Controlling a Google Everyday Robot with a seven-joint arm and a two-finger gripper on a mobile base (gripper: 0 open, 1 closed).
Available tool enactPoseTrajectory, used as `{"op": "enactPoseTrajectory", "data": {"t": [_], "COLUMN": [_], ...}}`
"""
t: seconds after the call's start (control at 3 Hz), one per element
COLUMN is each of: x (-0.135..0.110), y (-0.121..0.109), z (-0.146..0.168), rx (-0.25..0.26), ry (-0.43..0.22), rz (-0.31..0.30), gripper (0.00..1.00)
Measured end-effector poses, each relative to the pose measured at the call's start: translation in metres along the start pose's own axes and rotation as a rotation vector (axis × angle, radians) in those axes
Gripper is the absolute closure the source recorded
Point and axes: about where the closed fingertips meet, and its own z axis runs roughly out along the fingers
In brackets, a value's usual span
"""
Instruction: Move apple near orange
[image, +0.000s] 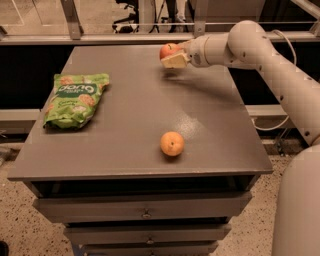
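Round red apple (168, 49) clamped in pincer (172, 56), far table (125, 105) edge; dimpled orange (172, 143) apart.

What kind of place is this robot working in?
Probably an office or lab: a grey drawer cabinet, an office chair behind a railing, speckled floor. The arm's tool grips an apple at the cabinet's far edge.

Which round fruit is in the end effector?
The round red apple, gripped by the end effector at the far edge; the small orange fruit lies free near the front.
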Motion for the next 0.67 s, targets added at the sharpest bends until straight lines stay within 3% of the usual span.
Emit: {"op": "enactPoseTrajectory", "data": {"t": [0.33,0.67], "x": [-0.013,-0.006], "y": [0.016,0.038], "z": [-0.046,-0.096], "rx": [-0.023,-0.076], "ry": [0.011,0.041], "rz": [-0.049,-0.077], "gripper": [1.00,1.00]}}
